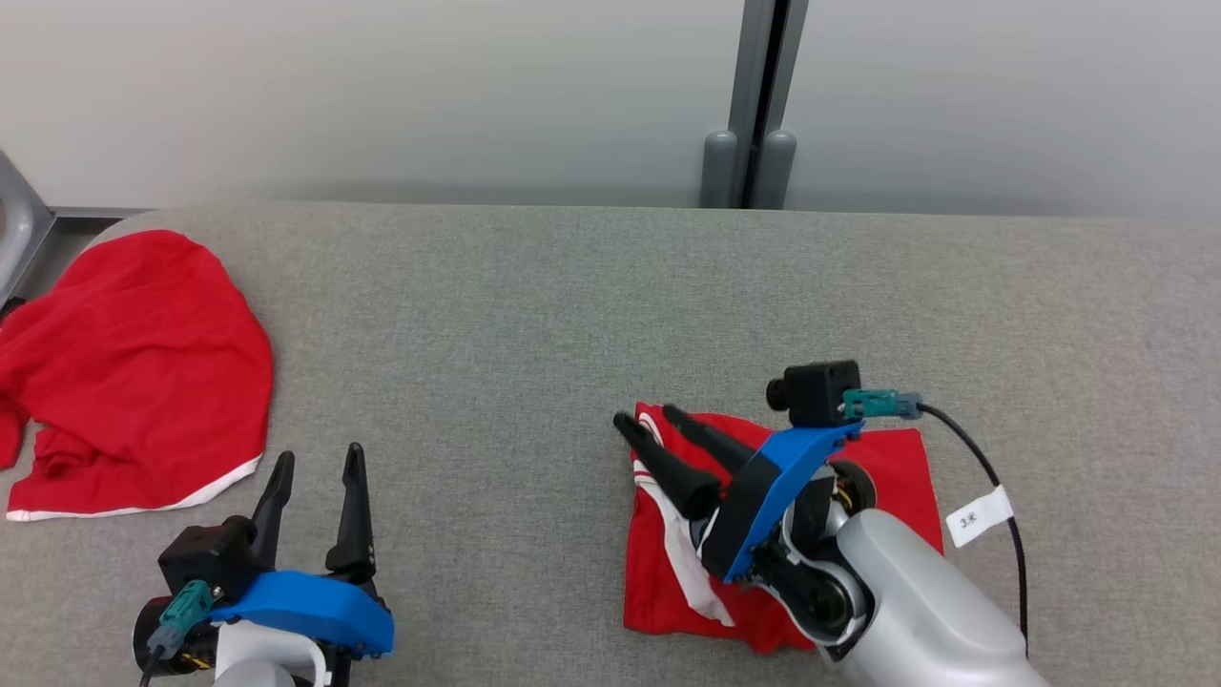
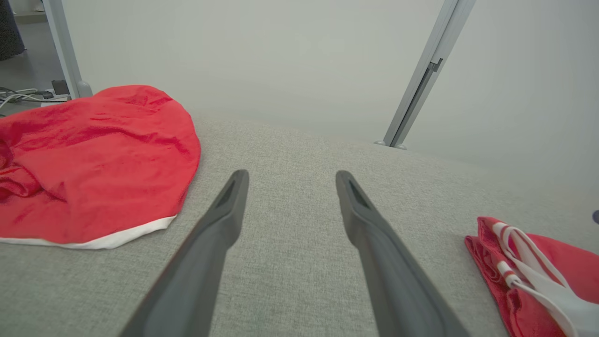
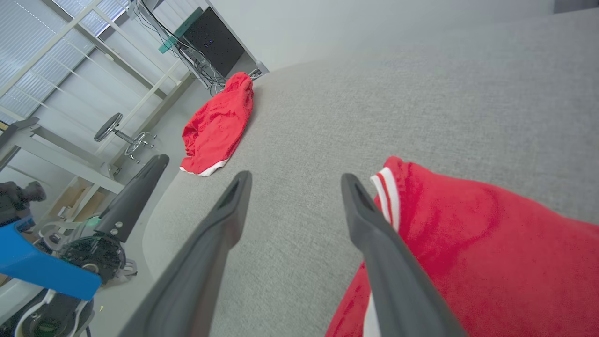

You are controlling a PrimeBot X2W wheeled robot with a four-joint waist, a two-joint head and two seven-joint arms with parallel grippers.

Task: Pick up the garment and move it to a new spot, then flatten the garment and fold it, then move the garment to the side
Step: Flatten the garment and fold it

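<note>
A folded red garment (image 1: pixel 897 463) with white-striped trim lies on the grey cloth-covered table (image 1: pixel 572 315), right of centre. My right gripper (image 1: pixel 651 420) hovers over its left edge, open, with nothing between the fingers. In the right wrist view the garment (image 3: pixel 468 234) sits under and to the right of the right finger of that gripper (image 3: pixel 295 180). My left gripper (image 1: pixel 320 463) stands open near the table's front left, over bare cloth (image 2: pixel 290 178). The folded garment (image 2: pixel 486 252) shows at the lower right of the left wrist view.
A second, crumpled red garment (image 1: pixel 143 363) with a white hem lies at the table's left end, also seen from both wrists (image 2: pixel 93 154) (image 3: pixel 217 126). A grey post (image 1: pixel 754 105) stands behind the table. A tagged cable (image 1: pixel 983 515) hangs off my right wrist.
</note>
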